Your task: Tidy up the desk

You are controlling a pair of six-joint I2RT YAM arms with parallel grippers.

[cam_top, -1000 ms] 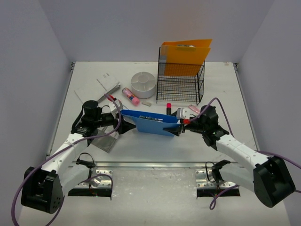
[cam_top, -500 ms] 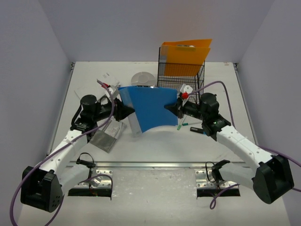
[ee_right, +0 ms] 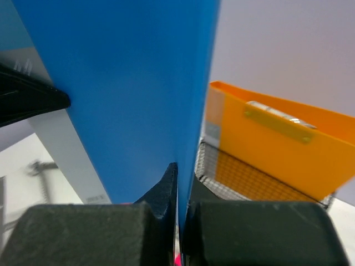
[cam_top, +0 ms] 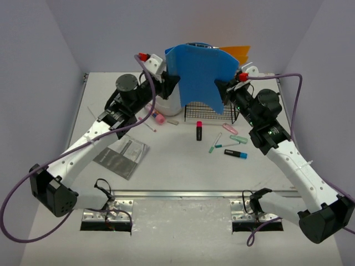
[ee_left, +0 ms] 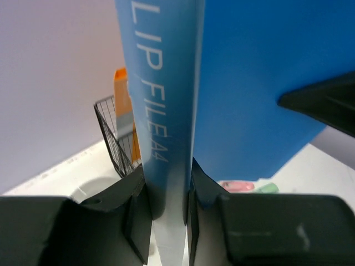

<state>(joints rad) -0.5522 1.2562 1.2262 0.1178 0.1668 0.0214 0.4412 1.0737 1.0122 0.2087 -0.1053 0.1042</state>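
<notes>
Tabletop point(cam_top: 172, 160) carries loose highlighters point(cam_top: 236, 154); blue clip file point(cam_top: 197, 72) held upright above wire rack point(cam_top: 194, 111), left hand point(cam_top: 169, 83) and right hand point(cam_top: 222, 88) each clamped on one side edge.

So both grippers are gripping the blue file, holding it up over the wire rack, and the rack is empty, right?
Not quite. The wire rack is not empty: an orange folder stands in it, as the right wrist view shows. The rest holds: the left gripper and the right gripper each clamp an edge of the blue file, which is held up above the rack.
</notes>
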